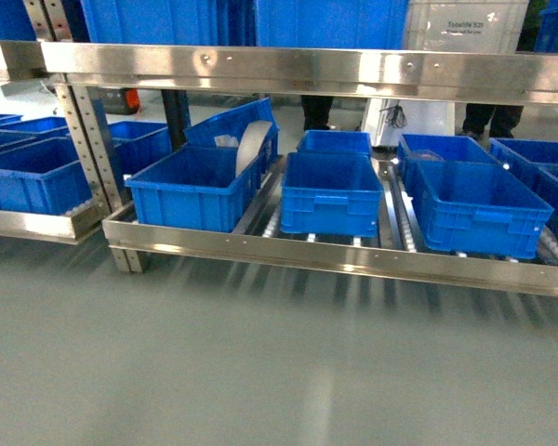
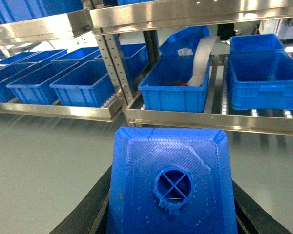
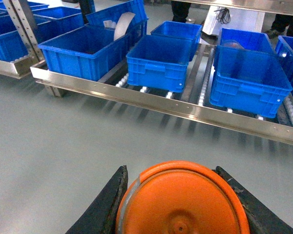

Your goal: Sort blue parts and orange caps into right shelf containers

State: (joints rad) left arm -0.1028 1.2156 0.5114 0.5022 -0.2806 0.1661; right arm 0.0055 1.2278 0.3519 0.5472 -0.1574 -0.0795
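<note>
- Left wrist view: left gripper fingers grasp a blue part;
- right gripper fingers grasp an orange cap;
- both remain undelivered; containers on the right shelf wait ahead.

The right shelf is a low stainless steel rack with a shiny front rail and rows of small white rollers between its lanes. Blue containers sit directly on the rollers — a wide one at the left with a curved pale strip leaning in it, a middle one with another behind it, and a larger one to the right. A second rack adjoins on the left, carrying more blue crates. Both stand on a smooth grey floor.
</note>
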